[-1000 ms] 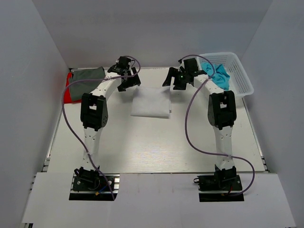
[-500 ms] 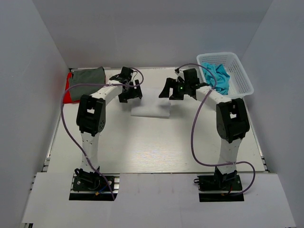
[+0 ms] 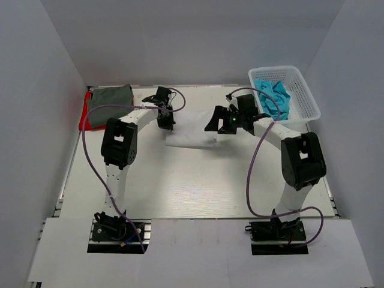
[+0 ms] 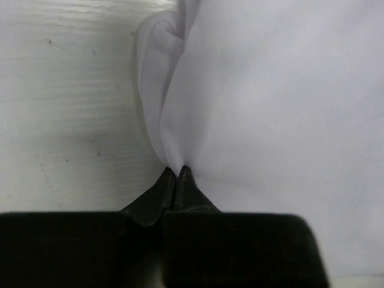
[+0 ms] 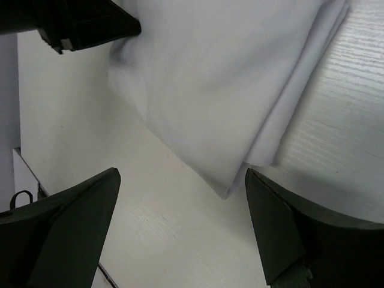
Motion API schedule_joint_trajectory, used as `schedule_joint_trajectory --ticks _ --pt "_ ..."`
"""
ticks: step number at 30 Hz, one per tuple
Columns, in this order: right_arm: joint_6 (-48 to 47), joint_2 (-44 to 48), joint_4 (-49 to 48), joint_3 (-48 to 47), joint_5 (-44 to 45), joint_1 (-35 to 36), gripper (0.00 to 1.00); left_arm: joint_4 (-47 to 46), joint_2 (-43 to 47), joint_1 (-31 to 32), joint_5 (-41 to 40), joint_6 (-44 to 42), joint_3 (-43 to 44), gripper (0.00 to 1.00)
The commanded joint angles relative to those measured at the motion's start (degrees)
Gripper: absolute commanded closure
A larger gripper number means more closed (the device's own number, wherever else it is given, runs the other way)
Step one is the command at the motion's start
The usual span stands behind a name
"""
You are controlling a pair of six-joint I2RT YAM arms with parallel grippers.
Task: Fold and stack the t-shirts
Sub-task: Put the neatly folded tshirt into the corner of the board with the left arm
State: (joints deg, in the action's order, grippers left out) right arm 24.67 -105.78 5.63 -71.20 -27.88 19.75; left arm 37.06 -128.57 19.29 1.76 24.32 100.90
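The white t-shirt [image 3: 191, 133] is seen folded into a flat rectangle on the far middle part of the table [image 3: 192, 180], between the two grippers. In the left wrist view the white t-shirt [image 4: 270, 90] fills most of the picture, and a rounded fold of cloth is raised along its edge. In the right wrist view a layered corner of the white t-shirt [image 5: 222, 78] is shown lying on the pale wood.

The left edge of the shirt is pinched by the left gripper [image 3: 165, 116]. At the left gripper [image 4: 176, 174] the two dark fingertips are drawn almost together, with the cloth caught between them. The right gripper [image 3: 221, 122] is held at the shirt's right edge. The fingers of the right gripper [image 5: 182, 174] are spread wide to either side of the shirt's corner, and nothing is held in them.

At the far left corner of the table a dark grey t-shirt [image 3: 111, 96] is laid on top of a red t-shirt [image 3: 87, 117]. At the far right, crumpled turquoise t-shirts [image 3: 273, 93] are heaped in a white mesh basket [image 3: 309, 102].
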Motion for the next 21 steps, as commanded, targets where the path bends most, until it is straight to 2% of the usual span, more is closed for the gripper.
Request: schedule_joint_trajectory --ticks 1,4,5,9,11,17,21 --pt "-0.76 5.40 -3.78 2.20 1.86 -0.50 0.10 3.45 -2.73 1.28 -0.88 -3.31 0.96 1.00" --pt "-1.37 8.65 -3.78 4.48 4.23 -0.50 0.10 4.07 -1.34 1.28 -5.43 -4.71 1.49 1.00" --pt "-1.98 9.88 -3.61 5.01 4.58 -0.67 0.10 4.07 0.15 1.28 -9.71 -5.41 2.01 1.00" --pt "-2.43 15.23 -4.57 10.09 8.36 -0.68 0.10 5.57 5.24 -0.12 -17.83 -8.49 2.98 1.00" --pt "-2.87 16.91 -4.84 11.52 11.00 -0.68 0.10 3.47 7.62 -0.13 -24.06 -10.33 2.98 1.00" --pt "-5.59 21.57 -2.38 13.10 16.62 -0.68 0.10 3.46 9.92 -1.35 -28.82 -16.14 8.69 1.00" --pt "-6.12 22.89 -2.11 13.46 15.84 -0.68 0.10 4.07 8.43 -2.68 -29.36 -19.74 13.17 1.00"
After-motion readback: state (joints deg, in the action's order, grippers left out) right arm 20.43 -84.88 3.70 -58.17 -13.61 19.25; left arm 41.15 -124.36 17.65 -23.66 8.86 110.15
